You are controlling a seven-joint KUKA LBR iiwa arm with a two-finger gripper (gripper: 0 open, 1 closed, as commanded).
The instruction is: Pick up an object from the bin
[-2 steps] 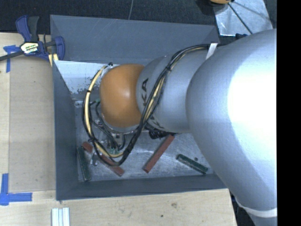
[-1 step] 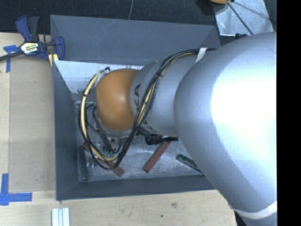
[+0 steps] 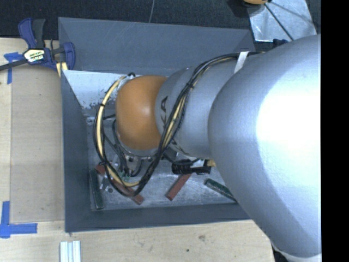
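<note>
My gripper (image 3: 127,167) is low in the bin's front left part, mostly hidden beneath the orange cover and its cables. A small brown block (image 3: 137,199) lies just in front of it, under a cable loop. A reddish bit (image 3: 101,169) and a dark grey bar (image 3: 97,193) lie at its left, by the bin's left wall. To its right a reddish-brown stick (image 3: 176,188) lies tilted on the floor, with a black oblong thing (image 3: 191,169) just behind it.
A dark green strip (image 3: 220,187) lies at the front right, partly under the arm. The arm and its cover hide most of the bin's floor. Bare floor shows between the brown block and the stick.
</note>
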